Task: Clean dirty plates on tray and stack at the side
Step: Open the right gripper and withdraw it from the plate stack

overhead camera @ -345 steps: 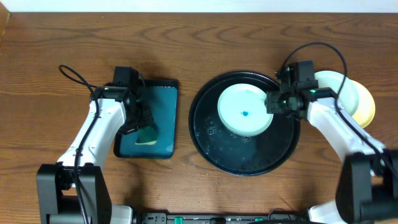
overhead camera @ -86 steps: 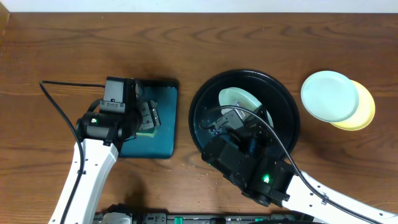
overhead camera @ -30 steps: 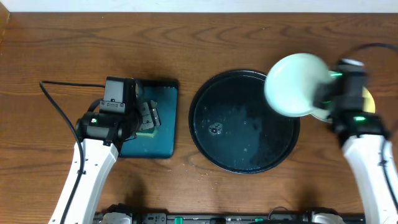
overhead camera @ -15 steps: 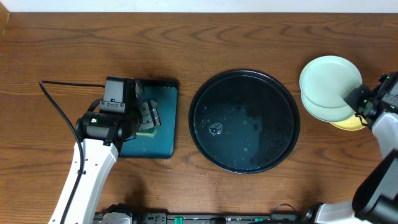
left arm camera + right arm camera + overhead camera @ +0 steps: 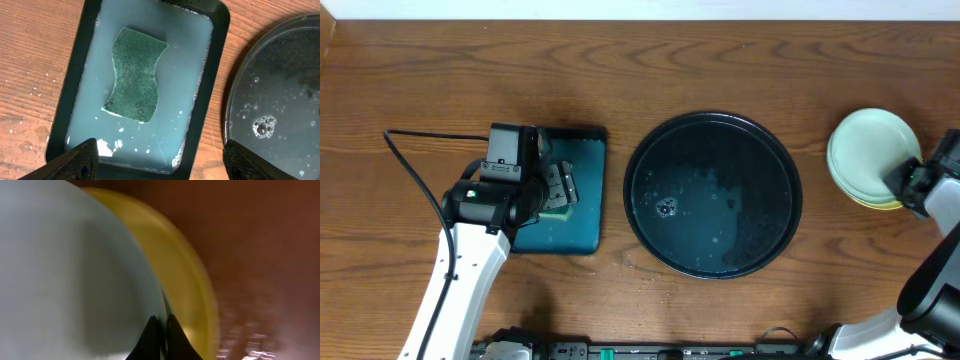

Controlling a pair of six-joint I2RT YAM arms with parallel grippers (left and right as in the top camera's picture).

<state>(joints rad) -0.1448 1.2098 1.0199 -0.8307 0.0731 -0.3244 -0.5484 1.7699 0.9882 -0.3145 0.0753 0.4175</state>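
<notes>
The round black tray (image 5: pixel 715 195) lies wet and holds no plates; its left part (image 5: pixel 285 95) shows in the left wrist view. The plates (image 5: pixel 868 155) are stacked at the far right of the table. A pale mint plate (image 5: pixel 75 270) is uppermost and the pale yellow one (image 5: pixel 187 280) peeks out underneath. My right gripper (image 5: pixel 902 182) is shut on the top mint plate's rim, fingers pinched together (image 5: pixel 161 330). My left gripper (image 5: pixel 555 190) hangs open over the teal tray, with nothing between its fingers (image 5: pixel 80 159).
A rectangular teal tray (image 5: pixel 210 65) of soapy water holds a green sponge (image 5: pixel 135 75), left of the black tray. Water drops dot the wood (image 5: pixel 30 95) beside it. A black cable (image 5: pixel 415 165) loops at the left.
My right gripper carried the mint plate rightward from the black tray and brought it down onto the stack. The left arm has risen and its gripper has opened.
</notes>
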